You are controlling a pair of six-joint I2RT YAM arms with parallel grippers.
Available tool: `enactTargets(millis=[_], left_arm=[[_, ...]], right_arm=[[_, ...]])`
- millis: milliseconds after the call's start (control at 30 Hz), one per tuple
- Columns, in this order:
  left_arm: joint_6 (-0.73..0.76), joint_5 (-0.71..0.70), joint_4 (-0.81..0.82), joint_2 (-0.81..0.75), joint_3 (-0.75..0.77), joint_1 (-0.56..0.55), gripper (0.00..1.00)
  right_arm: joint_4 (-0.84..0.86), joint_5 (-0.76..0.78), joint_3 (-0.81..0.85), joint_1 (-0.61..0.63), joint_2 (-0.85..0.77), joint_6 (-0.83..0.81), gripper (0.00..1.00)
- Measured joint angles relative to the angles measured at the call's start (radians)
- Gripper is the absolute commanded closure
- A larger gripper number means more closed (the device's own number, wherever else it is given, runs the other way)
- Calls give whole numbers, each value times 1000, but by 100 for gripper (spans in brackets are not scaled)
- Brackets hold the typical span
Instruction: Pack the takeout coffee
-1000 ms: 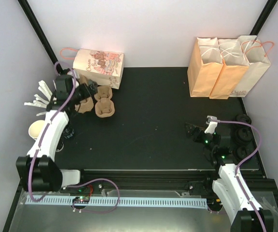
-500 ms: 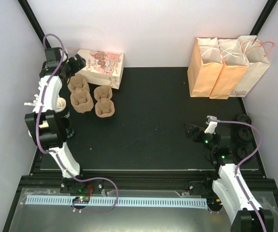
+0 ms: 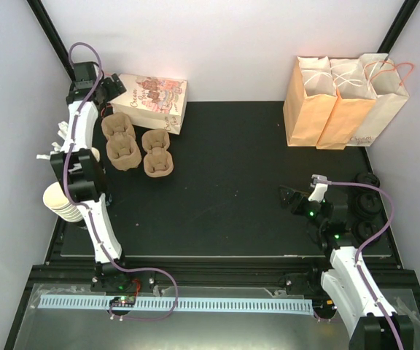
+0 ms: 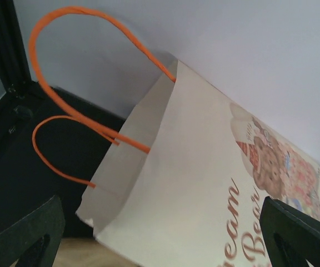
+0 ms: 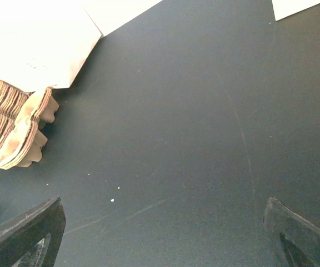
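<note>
I am holding the left pincer (image 4: 160, 233) wide open with nothing in it. It is sitting right in front of the printed paper bag (image 4: 204, 183). The bag is lying on its side in the far left corner of the desk (image 3: 232, 168). Its mouth and orange handles (image 4: 128, 143) are pointing at my pincer.

Just in front of the bag, the brown cardboard cup carriers (image 3: 137, 149) are resting on the desk. Nearer to me, by the lower part of the left arm, the stack of white cups (image 3: 60, 200) is sitting at the desk's edge.

I think the takeout coffee (image 3: 102, 194) is the dark shape just beside that arm, near the white cups. The arm is hiding most of it, so I cannot be sure.

I am keeping the right pincer (image 5: 163, 222) wide open too, and it is holding nothing. It is hanging over bare desk on the near right side. Some black lids (image 3: 367, 208) are lying close by, and three plain paper bags (image 3: 341, 102) are standing at the far right.

So I am only starting. No coffee is showing in any bag. I am guessing the bag needs standing up and opening, and then the coffee needs picking up and putting inside.
</note>
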Motion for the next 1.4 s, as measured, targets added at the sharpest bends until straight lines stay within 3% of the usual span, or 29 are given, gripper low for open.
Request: enactTargets(millis=[233, 533, 633, 867, 1033, 1167, 1400], left_arm=[[12, 58, 1, 141, 138, 2, 16], [-84, 261, 43, 176, 151, 12, 81], [-96, 311, 74, 176, 151, 8, 98], [-99, 419, 143, 143, 142, -26, 98], [3, 438, 139, 64, 142, -119, 98], [166, 381, 86, -34, 142, -260, 98], [445, 145, -23, -239, 74, -581, 98]], right_arm=[[0, 0, 0, 1, -1, 0, 0], [0, 0, 0, 1, -1, 0, 0], [0, 0, 0, 1, -1, 0, 0], [0, 0, 0, 1, 0, 0, 0], [0, 0, 0, 1, 2, 0, 0], [0, 0, 0, 2, 9, 0, 0], [-20, 1, 6, 2, 14, 4, 0]])
